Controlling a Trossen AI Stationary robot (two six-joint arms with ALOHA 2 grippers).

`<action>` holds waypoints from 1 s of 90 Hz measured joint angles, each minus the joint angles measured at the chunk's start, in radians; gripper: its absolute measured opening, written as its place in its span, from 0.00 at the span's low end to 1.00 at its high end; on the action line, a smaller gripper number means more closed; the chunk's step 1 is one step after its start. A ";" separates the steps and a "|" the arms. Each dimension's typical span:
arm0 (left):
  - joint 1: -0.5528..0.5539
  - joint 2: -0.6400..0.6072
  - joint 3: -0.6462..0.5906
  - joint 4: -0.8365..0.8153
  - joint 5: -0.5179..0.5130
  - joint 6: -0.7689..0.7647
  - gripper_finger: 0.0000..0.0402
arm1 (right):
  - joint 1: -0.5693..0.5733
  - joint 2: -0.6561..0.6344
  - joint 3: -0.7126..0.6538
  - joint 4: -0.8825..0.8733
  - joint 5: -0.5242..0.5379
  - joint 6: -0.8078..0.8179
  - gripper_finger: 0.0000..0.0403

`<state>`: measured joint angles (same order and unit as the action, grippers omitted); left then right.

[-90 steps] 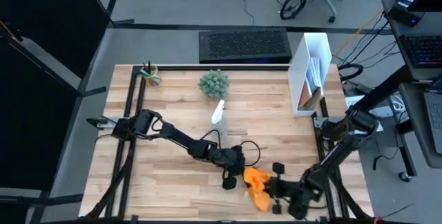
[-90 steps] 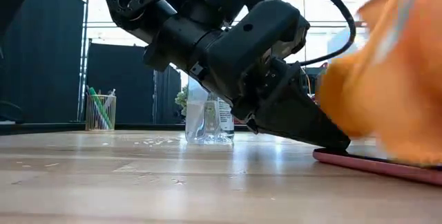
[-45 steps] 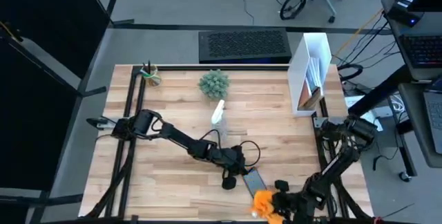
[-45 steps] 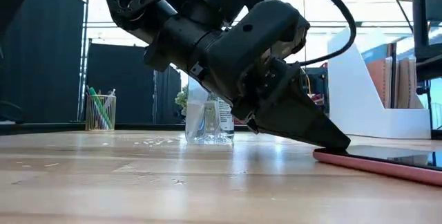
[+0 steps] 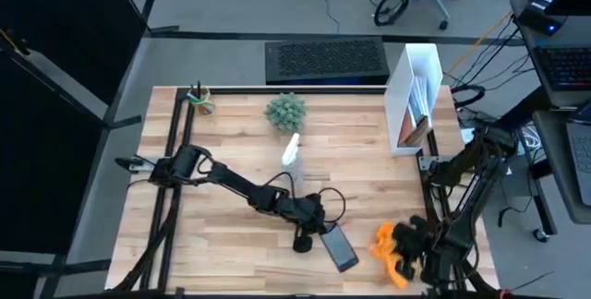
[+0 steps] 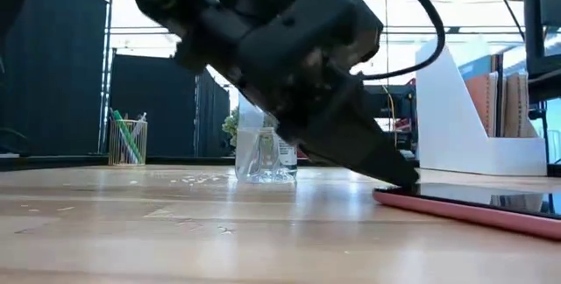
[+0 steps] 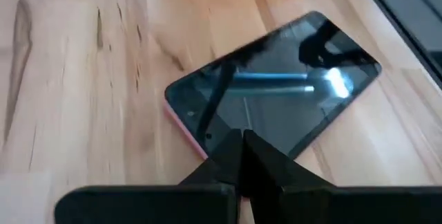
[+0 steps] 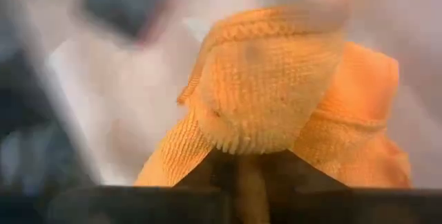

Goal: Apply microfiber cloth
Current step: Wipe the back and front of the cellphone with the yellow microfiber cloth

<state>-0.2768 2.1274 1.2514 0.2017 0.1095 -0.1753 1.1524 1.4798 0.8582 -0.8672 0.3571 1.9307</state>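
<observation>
The dark phone (image 5: 339,246), in a pink case, lies flat on the table near the front centre, screen up (image 7: 276,89). My left gripper (image 5: 317,232) is shut, its tips on the phone's left end (image 6: 390,194). To the right of the phone my right gripper (image 5: 409,248) is shut on the bright orange microfiber cloth (image 5: 390,251), which is bunched up and apart from the phone. In the right wrist view the cloth (image 8: 276,92) fills the middle of the picture. The cloth does not show in the low view. My left gripper presses its shut fingertips (image 7: 242,141) on the phone's end edge (image 7: 200,137), slanting down from the table's left. The phone lies flat on the wood. My right gripper pinches a bunched fold of the cloth (image 8: 242,144) between its two fingers; several layers bulge out past the fingertips.
A clear spray bottle (image 5: 292,149) stands behind the phone, a small plant (image 5: 286,112) farther back. A pen cup (image 5: 200,99) is at the far left, a white file holder (image 5: 420,96) at the far right. Bare wood lies at the near left.
My right gripper has carried the cloth off the phone, first toward the near edge, then toward the table's right edge, leaving the screen uncovered. My left gripper, staying shut on the phone's end, has shifted slightly toward the table's left together with the phone.
</observation>
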 joint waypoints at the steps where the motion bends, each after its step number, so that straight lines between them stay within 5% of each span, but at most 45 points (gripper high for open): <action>1: -0.002 -0.009 -0.001 -0.016 -0.003 0.003 0.00 | -0.001 -0.004 -0.001 -0.019 -0.007 0.022 0.07; 23: -0.054 -0.122 0.004 -0.179 -0.081 0.053 0.00 | 0.007 -0.063 0.001 -0.142 -0.065 0.169 0.35; 42: -0.107 -0.081 0.000 -0.101 -0.034 0.059 0.00 | -0.052 -0.051 0.001 0.045 0.235 0.020 0.56; 52: -0.109 -0.005 -0.003 -0.009 -0.016 0.053 0.00 | -0.122 -0.010 0.001 0.177 0.312 -0.122 0.59; 68: -0.082 0.055 0.029 0.034 -0.012 0.051 0.00 | -0.245 0.090 0.003 0.396 0.236 -0.370 0.60; 90: -0.011 0.078 0.041 0.064 -0.090 0.025 0.00 | -0.290 0.141 0.001 0.346 0.131 -0.429 0.60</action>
<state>-0.2874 2.2055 1.2922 0.2653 0.0191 -0.1502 0.8622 1.6206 0.8593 -0.5210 0.4879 1.5016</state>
